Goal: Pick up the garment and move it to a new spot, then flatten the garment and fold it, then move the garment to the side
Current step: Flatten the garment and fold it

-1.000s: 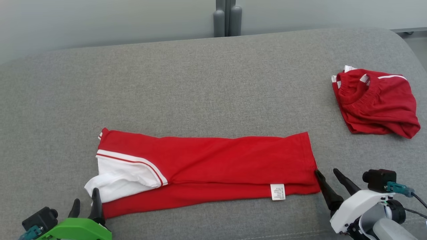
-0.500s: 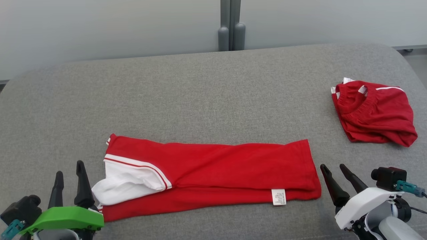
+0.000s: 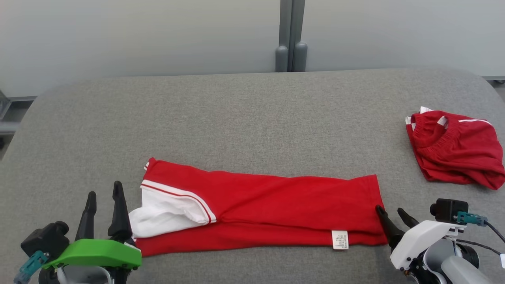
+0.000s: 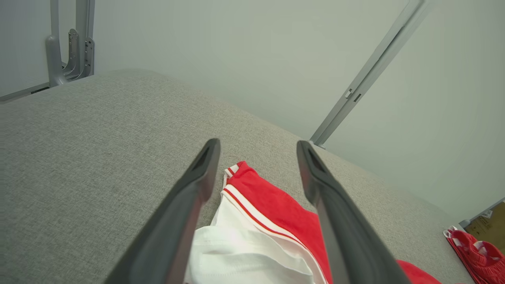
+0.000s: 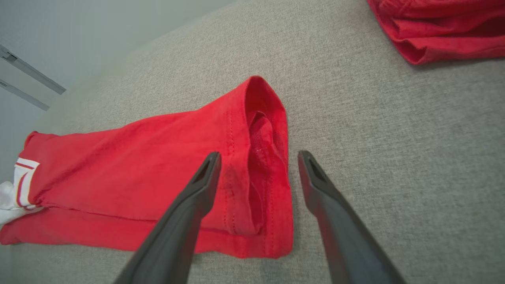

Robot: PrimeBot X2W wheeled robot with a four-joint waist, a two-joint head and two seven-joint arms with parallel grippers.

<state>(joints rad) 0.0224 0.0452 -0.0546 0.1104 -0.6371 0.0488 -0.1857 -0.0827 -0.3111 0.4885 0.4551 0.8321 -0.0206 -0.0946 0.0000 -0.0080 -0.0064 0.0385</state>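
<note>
The garment (image 3: 276, 205) lies folded across the near surface (image 3: 236, 118). The left pincer (image 3: 104, 188) and right pincer (image 3: 389, 209) stand open, empty, at its ends. A red bundle (image 3: 457, 148) sits far right, well apart.

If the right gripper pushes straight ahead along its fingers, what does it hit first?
Probably the hemmed end of the red garment, which shows between the fingers of the open right gripper; depth is unclear.

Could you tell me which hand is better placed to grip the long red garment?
Probably the right hand: open, its fingers straddle the long red garment's hem. The left hand stands beside the sleeve.
</note>
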